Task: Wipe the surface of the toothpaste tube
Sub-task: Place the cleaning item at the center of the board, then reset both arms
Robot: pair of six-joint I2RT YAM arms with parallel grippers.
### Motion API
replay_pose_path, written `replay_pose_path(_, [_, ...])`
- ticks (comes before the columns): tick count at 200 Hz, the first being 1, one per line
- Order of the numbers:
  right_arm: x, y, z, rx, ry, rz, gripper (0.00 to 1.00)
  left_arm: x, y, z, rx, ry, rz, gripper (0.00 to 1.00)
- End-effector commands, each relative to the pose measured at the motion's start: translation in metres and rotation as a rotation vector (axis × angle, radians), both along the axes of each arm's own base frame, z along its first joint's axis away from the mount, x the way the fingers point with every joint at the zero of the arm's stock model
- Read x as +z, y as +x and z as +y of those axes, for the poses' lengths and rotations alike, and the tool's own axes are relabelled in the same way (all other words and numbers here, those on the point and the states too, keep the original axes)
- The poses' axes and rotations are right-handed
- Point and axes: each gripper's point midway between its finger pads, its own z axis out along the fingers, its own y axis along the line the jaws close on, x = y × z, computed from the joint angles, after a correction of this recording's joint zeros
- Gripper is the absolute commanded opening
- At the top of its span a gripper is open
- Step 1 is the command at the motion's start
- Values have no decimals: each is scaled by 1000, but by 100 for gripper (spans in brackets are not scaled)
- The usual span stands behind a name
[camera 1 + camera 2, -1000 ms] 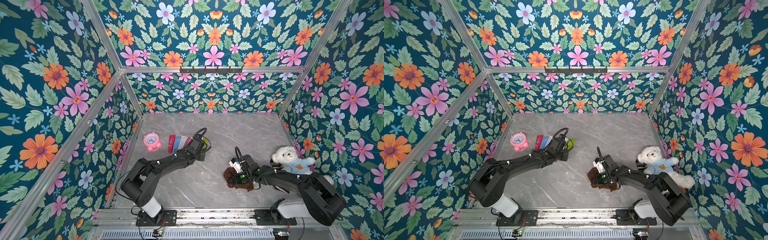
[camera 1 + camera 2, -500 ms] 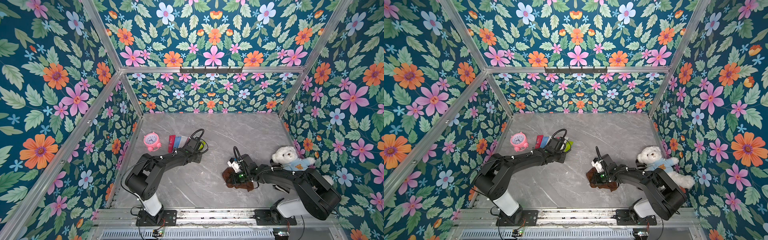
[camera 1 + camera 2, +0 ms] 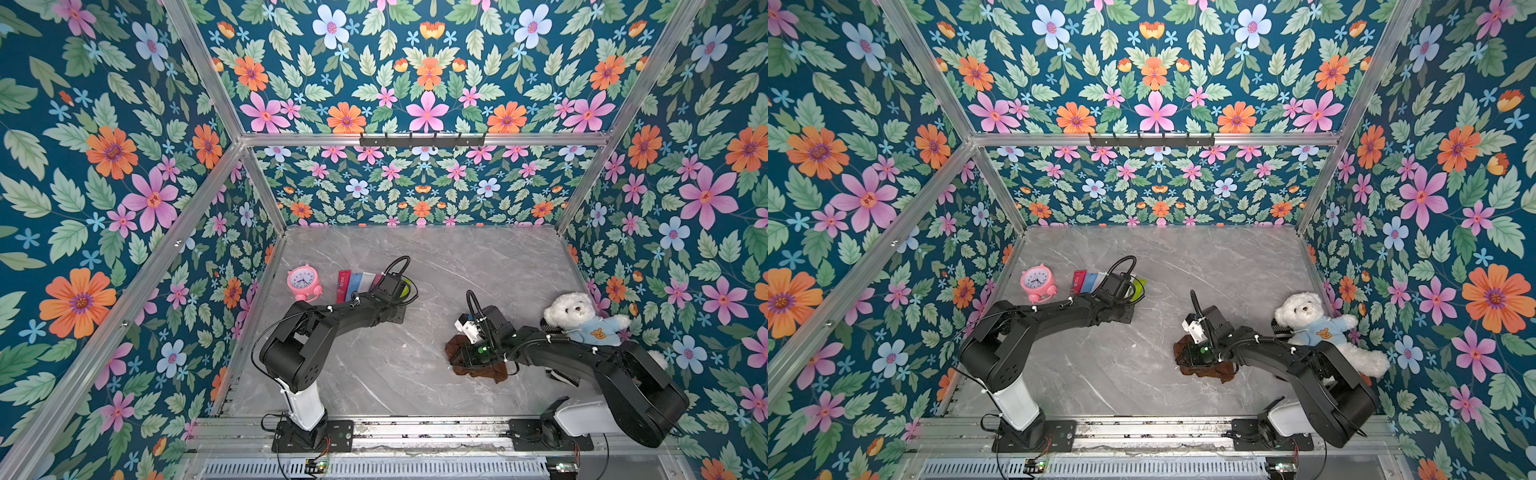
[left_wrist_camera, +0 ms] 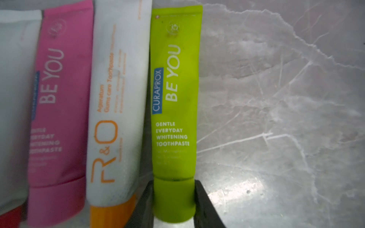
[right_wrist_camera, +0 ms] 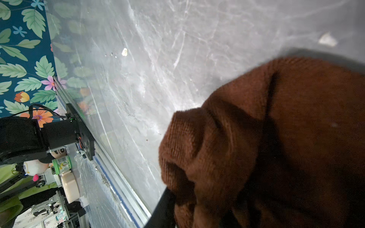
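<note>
A lime-green toothpaste tube (image 4: pixel 174 98) lies flat on the marble table, the last in a row of tubes; a sliver of it shows in both top views (image 3: pixel 409 288) (image 3: pixel 1139 286). My left gripper (image 4: pixel 173 182) has a finger against each side of its cap, with no clear gap. A brown cloth (image 5: pixel 276 138) lies bunched on the table (image 3: pixel 494 372). My right gripper (image 3: pixel 467 353) sits low on it. Only one right finger (image 5: pixel 164 207) shows; the cloth hides the other.
Beside the green tube lie a white and orange tube (image 4: pixel 116 98) and a pink one (image 4: pixel 59 98). A pink alarm clock (image 3: pixel 302 282) stands left of the row. A white teddy bear (image 3: pixel 582 316) leans on the right wall. Small crumbs (image 5: pixel 124 51) dot the marble.
My left gripper has moved down toward the table. My right gripper has stayed low on the brown cloth, barely moving.
</note>
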Motion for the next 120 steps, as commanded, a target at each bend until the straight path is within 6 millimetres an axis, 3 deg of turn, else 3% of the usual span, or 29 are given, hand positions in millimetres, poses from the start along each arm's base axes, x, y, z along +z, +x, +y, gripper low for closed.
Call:
replay_pose_path(1, [-4,-19,-21,-23,-109,55,32,16,-3,-1,17,-36,1,44])
replay_pose_path(39, [5,-41,-47,-120,-215,25,36,56,-4,-6,-3,-113,-68,63])
replay_pose_path(75, [43,-21,-52,-209,-187,-122,36,93,-6,-5,-21,-190,-190,66])
replay_pose_path(99, [76,9,-47,-206,-223,-249,37,123,-8,21,38,-197,-380,67])
replay_pose_path(120, [102,42,-48,-228,-245,-354,41,153,-5,65,170,-115,-581,71])
